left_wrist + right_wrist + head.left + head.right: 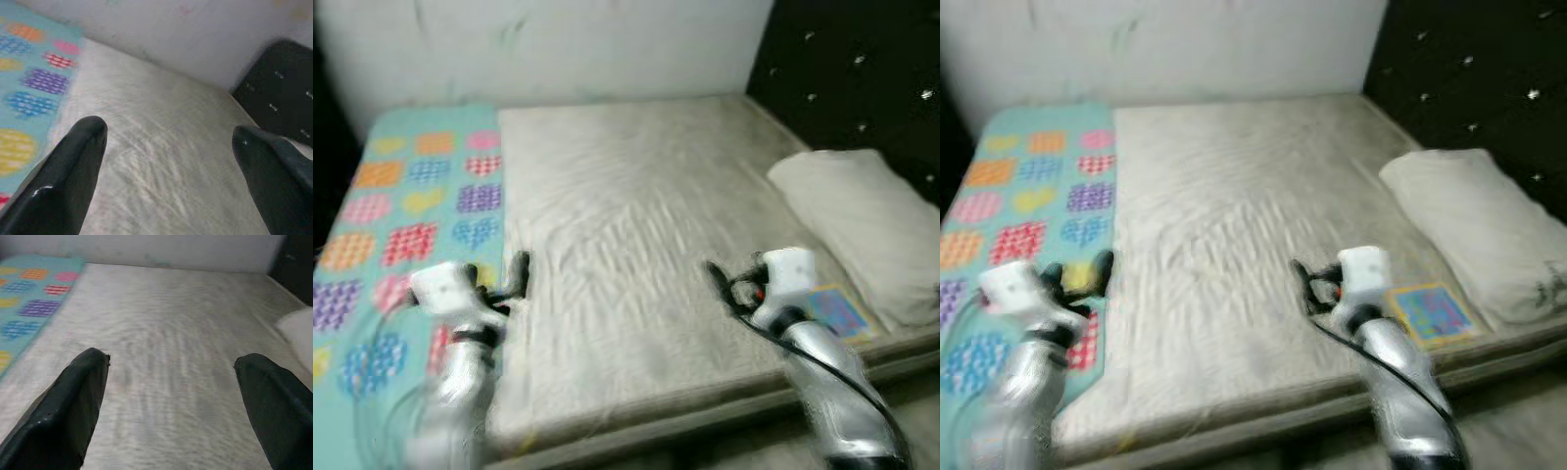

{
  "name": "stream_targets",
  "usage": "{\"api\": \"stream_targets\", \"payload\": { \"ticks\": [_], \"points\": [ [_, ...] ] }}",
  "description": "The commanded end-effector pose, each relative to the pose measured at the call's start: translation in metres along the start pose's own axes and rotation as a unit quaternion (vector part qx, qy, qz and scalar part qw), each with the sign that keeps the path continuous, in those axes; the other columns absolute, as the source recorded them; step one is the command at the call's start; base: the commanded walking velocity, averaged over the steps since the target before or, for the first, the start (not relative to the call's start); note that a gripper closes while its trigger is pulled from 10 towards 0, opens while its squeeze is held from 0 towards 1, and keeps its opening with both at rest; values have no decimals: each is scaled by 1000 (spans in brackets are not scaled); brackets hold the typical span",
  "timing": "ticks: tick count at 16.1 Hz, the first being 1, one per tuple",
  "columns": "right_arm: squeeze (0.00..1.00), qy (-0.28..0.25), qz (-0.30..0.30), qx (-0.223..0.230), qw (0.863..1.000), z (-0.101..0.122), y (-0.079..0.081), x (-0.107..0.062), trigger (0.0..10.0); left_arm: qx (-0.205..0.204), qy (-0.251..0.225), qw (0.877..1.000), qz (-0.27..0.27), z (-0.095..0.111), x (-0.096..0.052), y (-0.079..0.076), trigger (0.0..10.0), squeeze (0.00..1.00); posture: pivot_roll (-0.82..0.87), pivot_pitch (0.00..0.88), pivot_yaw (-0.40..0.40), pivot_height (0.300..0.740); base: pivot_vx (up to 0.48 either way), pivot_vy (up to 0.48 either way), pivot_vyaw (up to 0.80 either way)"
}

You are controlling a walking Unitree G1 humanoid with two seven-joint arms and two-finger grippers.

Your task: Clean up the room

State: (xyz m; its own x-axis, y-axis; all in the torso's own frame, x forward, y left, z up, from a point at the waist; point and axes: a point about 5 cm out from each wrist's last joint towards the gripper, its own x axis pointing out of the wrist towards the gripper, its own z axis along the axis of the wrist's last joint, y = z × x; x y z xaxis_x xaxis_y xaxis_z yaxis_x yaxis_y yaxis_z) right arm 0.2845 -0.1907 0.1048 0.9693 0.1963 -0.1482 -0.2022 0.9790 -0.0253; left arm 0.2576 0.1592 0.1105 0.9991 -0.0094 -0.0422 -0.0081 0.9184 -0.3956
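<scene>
Grey mattress (636, 245) lies below the left end effector (166, 142) and right end effector (171, 377), both wide open, empty

Both eye views are motion-blurred, and the small colourful square (1433, 312) beside the pillow (1464, 227) is unreadable.

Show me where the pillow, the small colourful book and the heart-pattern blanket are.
pillow (862, 220), left eye view, middle of its top.
small colourful book (1433, 311), right eye view, middle of its cover.
heart-pattern blanket (421, 196), left eye view, a yellow heart.
</scene>
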Motion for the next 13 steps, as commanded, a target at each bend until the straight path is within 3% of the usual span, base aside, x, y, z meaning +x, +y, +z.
{"api": "stream_targets", "payload": {
  "ticks": [1, 3, 5, 9, 13],
  "points": [
    [0, -16, 12, -2, 1000, 8, 6, 3, 10000, 13, -3, 1000, 29, 4, -1, 11, 10000, 0, -50, 0, -25, 740, 0, 0, 0],
    [0, -15, 11, -5, 1000, 7, 4, 3, 10000, 6, -7, 1000, 24, 4, -1, 11, 10000, 0, -50, 0, -25, 740, 0, 0, 0],
    [0, -19, 14, -19, 1000, 9, 4, 3, 10000, 2, -6, 1000, 15, 4, -1, 9, 10000, 0, -49, 0, -26, 740, 0, 457, 0],
    [0, -20, 20, -22, 999, 9, 5, 3, 10000, 3, -7, 1000, 19, 4, -1, 8, 10000, 0, -50, 0, -28, 740, 0, 480, 655],
    [0, -16, 23, -26, 999, 9, 5, 5, 10000, 4, -9, 1000, 22, 5, -1, 9, 10000, 0, -50, 0, -32, 740, 0, 480, 0]
  ]
}}
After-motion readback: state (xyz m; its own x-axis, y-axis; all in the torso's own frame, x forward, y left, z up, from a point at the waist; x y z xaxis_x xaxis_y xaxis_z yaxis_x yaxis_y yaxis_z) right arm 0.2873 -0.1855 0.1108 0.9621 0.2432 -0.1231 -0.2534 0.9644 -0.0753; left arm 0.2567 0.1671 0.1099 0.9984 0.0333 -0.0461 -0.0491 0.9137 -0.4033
